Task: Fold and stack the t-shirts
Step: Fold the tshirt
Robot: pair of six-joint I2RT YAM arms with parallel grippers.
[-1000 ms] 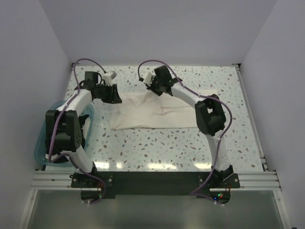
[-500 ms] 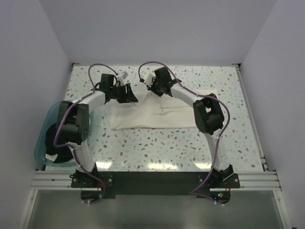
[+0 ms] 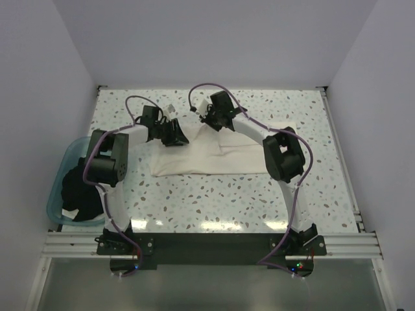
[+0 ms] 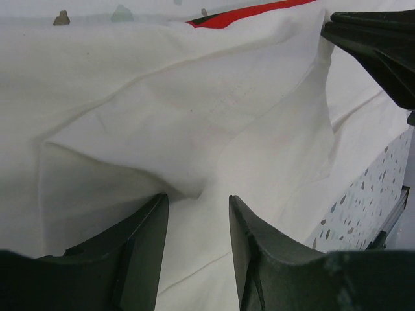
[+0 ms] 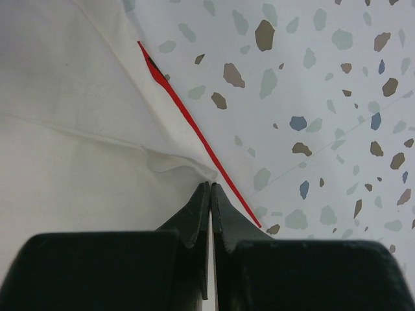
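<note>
A white t-shirt (image 3: pixel 217 154) lies folded in a wide band across the middle of the table. A thin red sliver of its print (image 5: pixel 194 126) shows along the far edge. My left gripper (image 3: pixel 174 135) hovers low over the shirt's far left corner, open; its fingers (image 4: pixel 139 249) straddle a raised fold of white cloth (image 4: pixel 188 116). My right gripper (image 3: pixel 211 120) is at the shirt's far edge, shut, its tips (image 5: pixel 211 186) pinching a puckered bit of the hem. A black t-shirt (image 3: pixel 81 191) lies bunched in the tub.
A translucent teal tub (image 3: pixel 57 194) sits at the table's left near edge, beside the left arm's base. Speckled tabletop (image 3: pixel 214 197) lies between the shirt and the arm bases. The right gripper's black body (image 4: pixel 382 52) shows in the left wrist view's top right.
My left arm has shifted a little right and down at the shirt's far left corner, its elbow moving off the tub and uncovering the black t-shirt. The right gripper has stayed put.
</note>
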